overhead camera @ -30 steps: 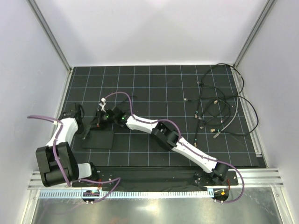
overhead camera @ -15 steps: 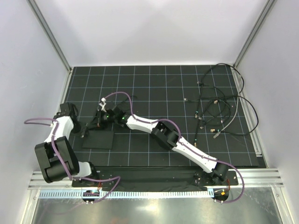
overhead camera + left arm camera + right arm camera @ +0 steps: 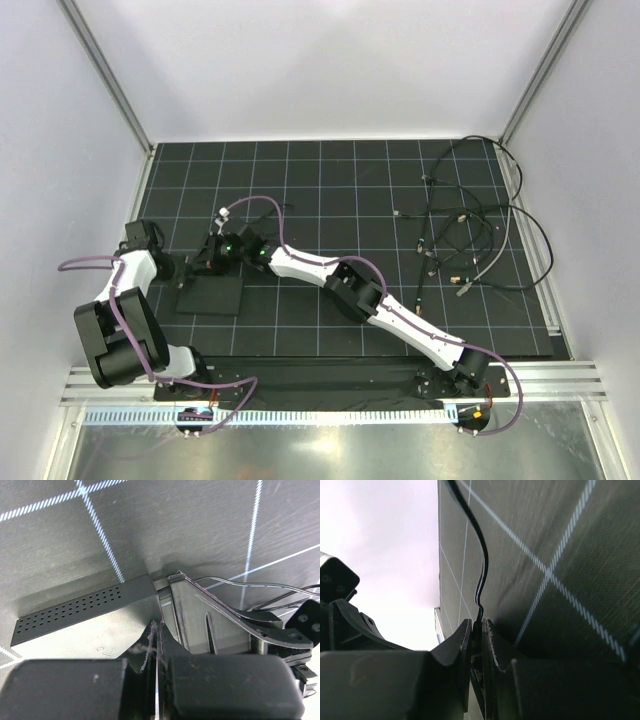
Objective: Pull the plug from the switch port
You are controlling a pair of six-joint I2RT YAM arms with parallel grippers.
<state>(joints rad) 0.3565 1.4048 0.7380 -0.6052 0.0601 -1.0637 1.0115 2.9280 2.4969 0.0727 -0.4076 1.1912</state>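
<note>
Switch box (image 3: 212, 298) lies flat on the mat (image 3: 330, 180), left of centre and near the left arm's base. Left gripper (image 3: 156, 632) has its jaws together with the tips down at the box's far-left corner. Nothing shows between them, so it looks like a brace. Right gripper (image 3: 479, 627) sits just beyond the box's far edge, pinched tight on the plug (image 3: 478, 621), with the thin cable (image 3: 483, 565) running out past the tips. The switch port is hidden behind the fingers, so I can't tell if the plug is seated or out. I'd call this the extraction step. Next move needs a straight pull along the port axis, with the left bracing the box. There's open mat beyond and to the right. The left wall (image 3: 70, 200) is close. The loose cable tangle (image 3: 470, 240) is well apart, far right.
</note>
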